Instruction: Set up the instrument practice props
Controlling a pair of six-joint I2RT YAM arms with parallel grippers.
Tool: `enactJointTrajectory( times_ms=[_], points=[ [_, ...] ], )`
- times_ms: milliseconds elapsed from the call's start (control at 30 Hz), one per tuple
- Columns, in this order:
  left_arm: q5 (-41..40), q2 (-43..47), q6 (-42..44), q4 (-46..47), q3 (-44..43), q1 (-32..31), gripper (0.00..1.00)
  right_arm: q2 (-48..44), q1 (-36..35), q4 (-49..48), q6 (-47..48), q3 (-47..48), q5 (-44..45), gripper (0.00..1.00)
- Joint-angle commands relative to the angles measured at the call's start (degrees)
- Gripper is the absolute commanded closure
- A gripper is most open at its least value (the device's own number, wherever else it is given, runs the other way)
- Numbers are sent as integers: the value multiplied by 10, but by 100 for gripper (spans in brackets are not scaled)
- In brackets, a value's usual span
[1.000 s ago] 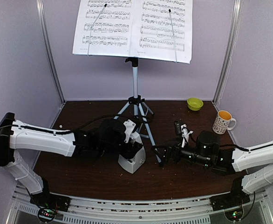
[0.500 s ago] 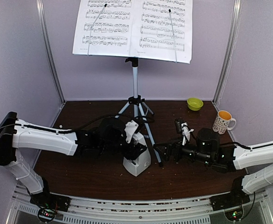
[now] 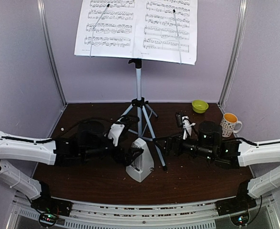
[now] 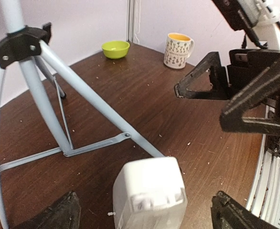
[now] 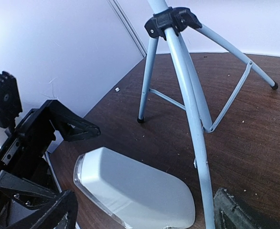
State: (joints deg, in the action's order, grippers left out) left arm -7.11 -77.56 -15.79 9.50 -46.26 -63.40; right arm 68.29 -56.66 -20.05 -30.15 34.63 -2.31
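Metronome (image 3: pixel 141 166) stands on the table (image 3: pixel 87 183) near-centre, just left of the near-right leg of the music stand (image 3: pixel 138 83). My L gripper (image 3: pixel 131 155) is at its left side, fingers spread wide; in the wrist view the white body sits btwn the tips w/ gaps both sides, no contact. My R gripper (image 3: pixel 167 150) is right of that leg, fingers also spread, holding nothing. Two sheet-music pages (image 3: pixel 109 26) rest on the desk, far & high. Mug (image 3: pixel 229 125) & bowl (image 3: pixel 199 106) are far right.

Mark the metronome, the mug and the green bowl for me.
metronome (image 3: pixel 141 165), top external view, white front face.
mug (image 4: pixel 177 51), left wrist view, patterned side wall.
green bowl (image 4: pixel 115 51), left wrist view, outer wall.
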Motion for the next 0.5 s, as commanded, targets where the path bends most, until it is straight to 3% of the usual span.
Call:
enactJointTrajectory(
  times_ms=[0,233,467],
  points=[
    [-26,70,2,72,63,4,3,28,3,25,2,55,-15,0],
    [-1,44,1,108,77,4,6,71,4,27,-7,105,-55,1],
    [-35,-8,-20,130,50,0,4,76,6,36,-14,114,-53,1]
  ],
)
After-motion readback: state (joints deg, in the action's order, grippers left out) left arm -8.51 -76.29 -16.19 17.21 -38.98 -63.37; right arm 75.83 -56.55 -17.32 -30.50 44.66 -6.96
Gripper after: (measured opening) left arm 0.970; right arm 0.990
